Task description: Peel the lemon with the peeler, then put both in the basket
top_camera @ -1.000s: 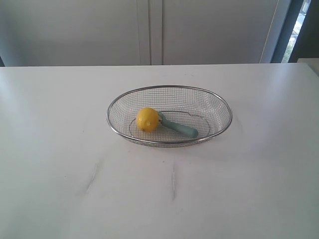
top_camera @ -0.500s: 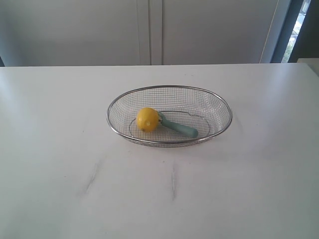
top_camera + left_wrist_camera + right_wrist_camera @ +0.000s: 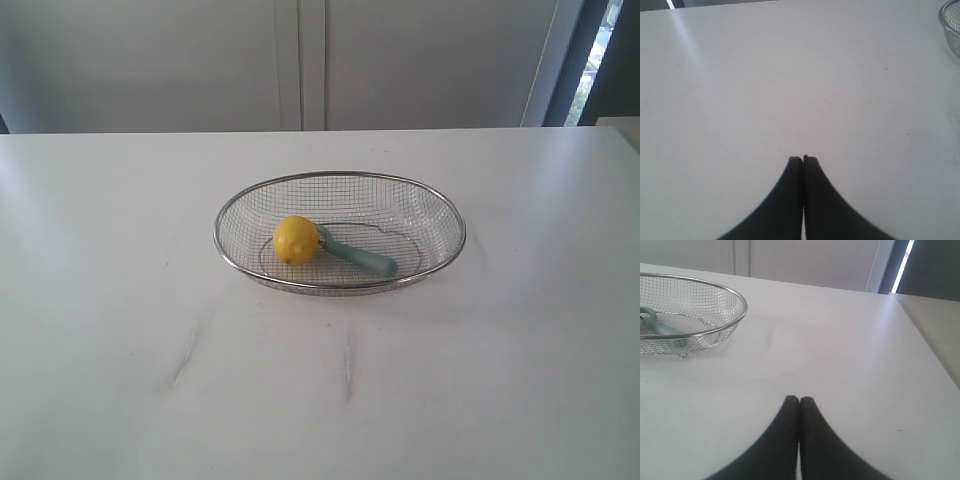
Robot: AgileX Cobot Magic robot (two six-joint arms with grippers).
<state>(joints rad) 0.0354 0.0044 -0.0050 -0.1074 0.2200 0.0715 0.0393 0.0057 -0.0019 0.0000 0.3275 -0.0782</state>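
- Lemon (image 3: 296,240) is in neither grip: our 2 grippers, left gripper (image 3: 803,159) and right gripper (image 3: 799,399), hang with jaws pressed together above the table (image 3: 120,350).
- Farther off, it lies in the basket (image 3: 340,174), touching the peeler (image 3: 360,257) at its head end; the handle points toward our right arm, likely the nearer.

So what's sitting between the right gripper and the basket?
Nothing stands there. The right wrist view shows only bare white table between the shut right gripper and the basket.
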